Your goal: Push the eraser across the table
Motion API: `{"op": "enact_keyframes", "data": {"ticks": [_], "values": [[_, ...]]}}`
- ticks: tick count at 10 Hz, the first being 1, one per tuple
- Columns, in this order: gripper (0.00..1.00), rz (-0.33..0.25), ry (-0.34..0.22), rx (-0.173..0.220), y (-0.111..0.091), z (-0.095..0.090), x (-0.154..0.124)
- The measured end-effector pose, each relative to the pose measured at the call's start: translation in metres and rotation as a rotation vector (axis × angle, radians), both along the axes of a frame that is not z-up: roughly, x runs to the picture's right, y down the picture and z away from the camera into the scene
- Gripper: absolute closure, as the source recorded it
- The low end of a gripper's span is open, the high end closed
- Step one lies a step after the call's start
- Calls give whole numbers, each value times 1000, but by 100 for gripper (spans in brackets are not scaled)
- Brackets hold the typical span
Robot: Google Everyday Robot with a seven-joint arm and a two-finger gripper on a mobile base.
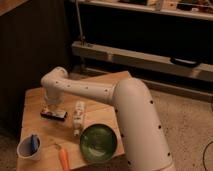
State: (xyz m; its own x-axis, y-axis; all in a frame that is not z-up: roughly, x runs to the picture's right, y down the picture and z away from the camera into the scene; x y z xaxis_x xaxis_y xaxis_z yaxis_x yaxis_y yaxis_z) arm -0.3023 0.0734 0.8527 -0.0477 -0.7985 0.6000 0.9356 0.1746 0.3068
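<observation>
The eraser, a small dark flat block with a pale top, lies on the left part of the light wooden table. My gripper hangs from the white arm's wrist and is right above the eraser, at or very close to its top. The gripper's lower end blends with the eraser, so contact is unclear.
A clear small bottle lies just right of the eraser. A green bowl sits at the front right, a white cup holding a blue thing at the front left, and an orange carrot at the front edge. A dark shelf unit stands behind the table.
</observation>
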Motion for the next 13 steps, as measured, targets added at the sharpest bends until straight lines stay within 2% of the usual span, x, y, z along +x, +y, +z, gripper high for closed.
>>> {"op": "enact_keyframes", "data": {"ticks": [1, 2, 3, 4, 7, 9, 13], "values": [[100, 23, 7, 24, -24, 8, 8], [100, 31, 14, 41, -39, 19, 8], [100, 36, 21, 52, -49, 28, 7], [100, 31, 34, 57, -52, 44, 3], [100, 18, 60, 50, -35, 65, -5], [100, 14, 72, 48, -30, 68, -2], [100, -29, 69, 37, -7, 63, -1]]}}
